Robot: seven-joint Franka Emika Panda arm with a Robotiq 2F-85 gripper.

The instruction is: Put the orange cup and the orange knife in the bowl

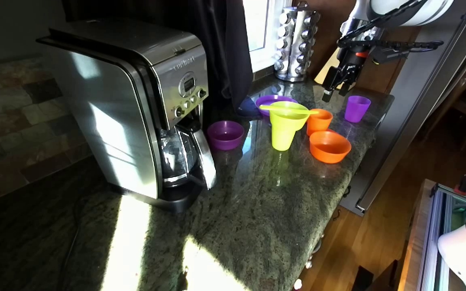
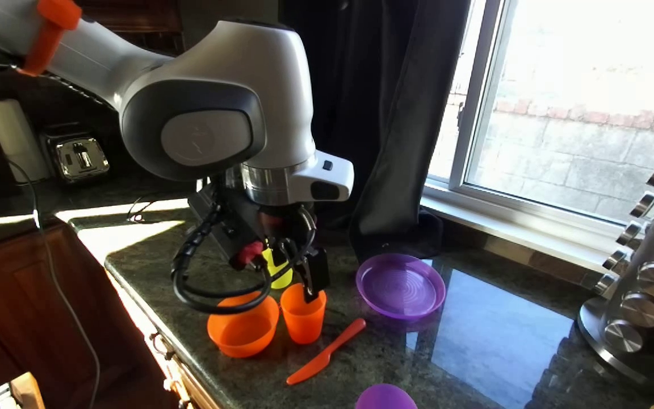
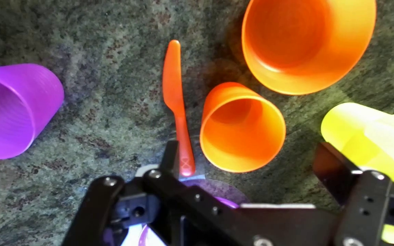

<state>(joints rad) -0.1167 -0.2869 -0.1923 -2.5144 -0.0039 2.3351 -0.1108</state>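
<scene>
Upright on the counter stands the orange cup (image 1: 320,124) (image 2: 302,319) (image 3: 243,133), bare of contents in the wrist view. The orange bowl (image 1: 330,147) (image 2: 244,329) (image 3: 306,37) sits close beside it, also with nothing inside. On the cup's opposite side the orange knife (image 2: 327,355) (image 3: 180,102) lies flat, its handle end partly behind a finger (image 3: 171,155) in the wrist view. My gripper (image 1: 335,93) (image 3: 248,150) hangs above the counter with its jaws wide apart and nothing held. From the wrist, the cup appears between and beyond the fingertips.
A tall yellow-green cup (image 1: 283,131) (image 3: 364,136) stands near the orange cup, a matching utensil (image 1: 287,109) across its top. Around them are a purple cup (image 1: 356,109) (image 3: 15,109), purple plate (image 2: 401,287), purple bowl (image 1: 225,136), coffee maker (image 1: 136,109) and spice rack (image 1: 295,44).
</scene>
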